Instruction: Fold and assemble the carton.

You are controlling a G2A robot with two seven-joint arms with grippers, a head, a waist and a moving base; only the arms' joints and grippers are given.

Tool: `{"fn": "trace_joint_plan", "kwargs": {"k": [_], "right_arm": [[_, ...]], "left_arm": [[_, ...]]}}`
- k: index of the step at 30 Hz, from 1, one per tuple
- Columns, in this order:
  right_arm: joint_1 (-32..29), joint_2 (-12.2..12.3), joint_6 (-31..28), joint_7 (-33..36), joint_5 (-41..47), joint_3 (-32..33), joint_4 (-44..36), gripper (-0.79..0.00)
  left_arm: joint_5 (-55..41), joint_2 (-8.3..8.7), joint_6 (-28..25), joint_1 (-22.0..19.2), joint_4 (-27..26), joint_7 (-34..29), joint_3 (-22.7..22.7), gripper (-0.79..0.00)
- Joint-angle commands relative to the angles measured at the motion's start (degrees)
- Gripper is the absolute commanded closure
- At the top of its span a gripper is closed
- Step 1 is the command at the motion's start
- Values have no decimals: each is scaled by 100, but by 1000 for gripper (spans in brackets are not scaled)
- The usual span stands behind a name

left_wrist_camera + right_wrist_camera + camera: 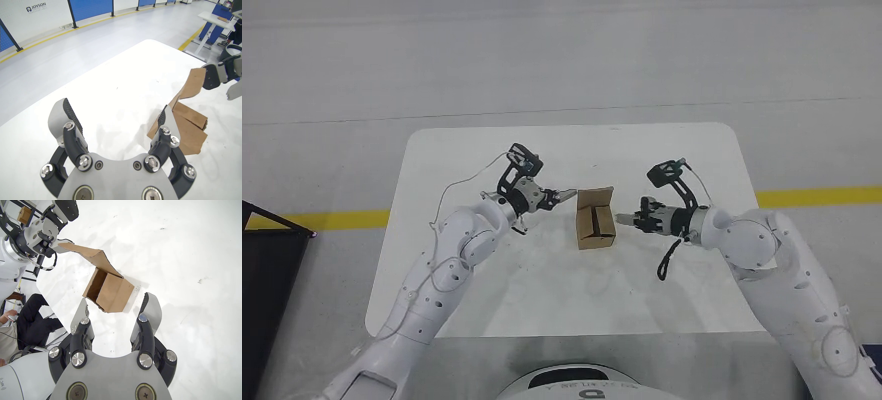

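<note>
Carton point(595, 217) sits at the middle of the table point(542, 290), between my grippers; body squared up; one long flap point(88, 252) stands unfolded, end open; closing remains, I judge. My left gripper point(115, 103) spread, empty; my right gripper point(620, 218) likewise.

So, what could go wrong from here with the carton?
Both the left gripper and right gripper are open, so nothing holds the carton; a push on its raised flap may slide or tip it. That flap is already bent and could crease wrongly.
</note>
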Motion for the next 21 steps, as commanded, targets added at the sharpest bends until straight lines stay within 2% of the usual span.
{"fn": "trace_joint_plan", "kwargs": {"k": [1,5,9,15,18,21], "right_arm": [[0,0,0,0,1,0,-1,-785],[-38,-1,-350,-179,85,-11,-232,-785],[-36,29,-456,35,-514,-107,-362,-785],[211,7,-189,457,-2192,-818,-401,-785],[402,-58,320,223,-2616,-1058,-275,-785],[517,-106,412,185,-2815,-1300,-173,-785]], "left_arm": [[-93,-51,61,-149,170,97,141,-785],[-149,-190,292,-535,641,163,515,-785],[-78,-286,611,-885,916,211,657,-785],[-85,-401,871,-1238,1268,157,818,-785],[-116,-492,866,-1420,1464,59,1032,-785],[-148,-576,904,-1584,1662,26,1186,-785]]}}
